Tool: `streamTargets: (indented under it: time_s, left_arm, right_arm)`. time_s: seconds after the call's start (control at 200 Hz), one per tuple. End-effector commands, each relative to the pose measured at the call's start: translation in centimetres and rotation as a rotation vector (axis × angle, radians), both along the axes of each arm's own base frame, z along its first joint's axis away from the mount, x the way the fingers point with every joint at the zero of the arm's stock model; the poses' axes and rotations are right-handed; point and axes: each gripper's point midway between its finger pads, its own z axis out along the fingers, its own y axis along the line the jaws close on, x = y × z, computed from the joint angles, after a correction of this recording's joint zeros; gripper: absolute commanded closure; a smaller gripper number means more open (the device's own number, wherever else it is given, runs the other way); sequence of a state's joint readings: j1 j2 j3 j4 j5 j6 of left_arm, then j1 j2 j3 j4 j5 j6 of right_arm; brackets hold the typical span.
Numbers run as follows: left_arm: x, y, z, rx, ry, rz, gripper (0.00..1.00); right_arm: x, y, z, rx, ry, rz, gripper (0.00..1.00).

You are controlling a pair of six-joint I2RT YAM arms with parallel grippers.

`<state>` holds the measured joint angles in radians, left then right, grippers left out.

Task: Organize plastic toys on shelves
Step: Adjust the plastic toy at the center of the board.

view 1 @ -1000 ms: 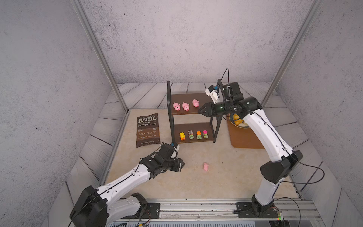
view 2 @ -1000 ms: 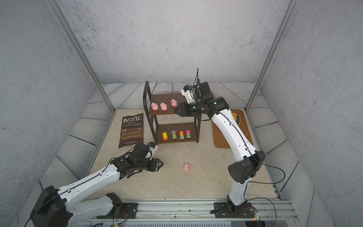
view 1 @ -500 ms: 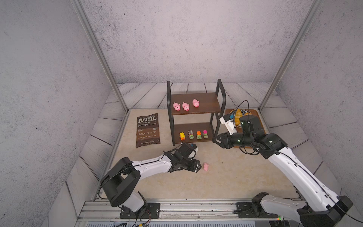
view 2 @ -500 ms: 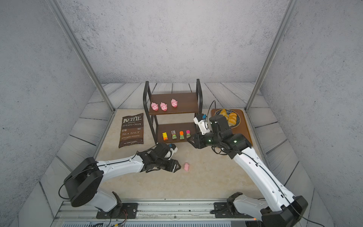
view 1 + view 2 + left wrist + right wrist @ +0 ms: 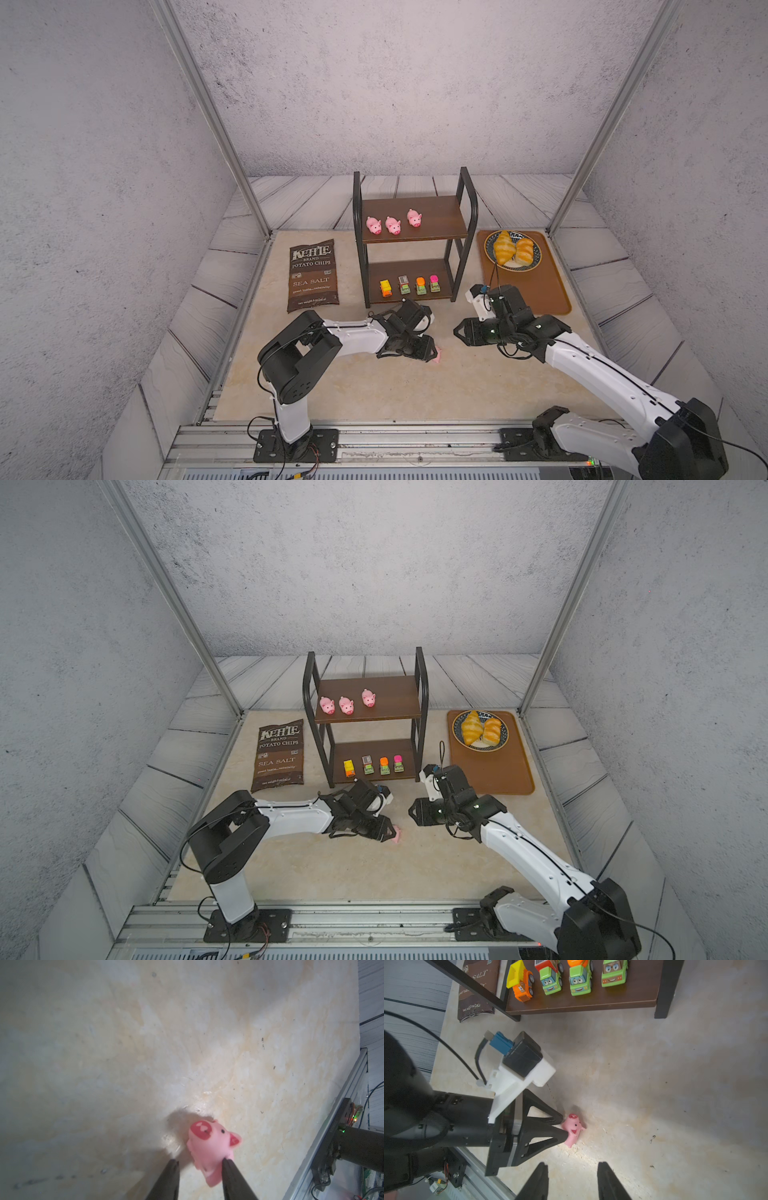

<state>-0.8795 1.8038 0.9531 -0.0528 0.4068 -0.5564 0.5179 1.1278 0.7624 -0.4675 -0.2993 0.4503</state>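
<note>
The shelves (image 5: 440,216) (image 5: 395,696) stand at mid-back. Three pink pigs (image 5: 393,225) sit on the top board, and several green-based trucks (image 5: 420,286) (image 5: 580,977) line the lower board. A fourth pig (image 5: 437,355) (image 5: 397,836) (image 5: 209,1147) (image 5: 573,1128) lies on its side on the table in front. My left gripper (image 5: 430,353) (image 5: 199,1162) is low around it and open: one finger touches the pig's flank, the other stands a small gap away. My right gripper (image 5: 457,332) (image 5: 572,1164) hovers just right of the pig, open and empty.
A dark chip bag (image 5: 312,274) lies flat left of the shelves. To their right a brown tray (image 5: 536,295) carries a plate of croissants (image 5: 513,249). A metal rail (image 5: 415,432) runs along the table's front edge.
My left gripper has reached right to the pig and its jaws have narrowed around it. My right arm has come down from the shelf top to hover above the table beside the pig.
</note>
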Motion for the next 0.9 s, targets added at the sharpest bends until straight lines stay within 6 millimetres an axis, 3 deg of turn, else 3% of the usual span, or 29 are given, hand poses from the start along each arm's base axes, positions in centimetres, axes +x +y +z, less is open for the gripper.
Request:
streamTargets:
  time_s: [0.0,0.3,0.495,0.716,0.896]
  left_arm:
    - [0.2,1.4,-1.1,0.092,-0.016,0.025,0.68]
    - [1.0,4.9,-1.4,0.253,-0.097,0.073,0.73]
    - [1.6,6.2,-0.5,0.3,-0.146,0.101,0.73]
    - [0.8,5.8,1.5,0.239,-0.146,0.081,0.71]
    - [-1.5,3.3,3.4,0.041,-0.079,-0.013,0.74]
  right_arm:
    - [0.7,0.2,-1.7,-0.01,0.014,-0.021,0.57]
    - [0.8,1.7,-4.4,0.018,0.092,0.03,0.57]
    - [0.8,2.8,-4.7,0.053,0.108,0.059,0.59]
    - [1.7,3.9,-5.5,0.058,0.106,0.085,0.71]
    - [2.8,4.9,-6.2,0.048,0.095,0.109,0.77]
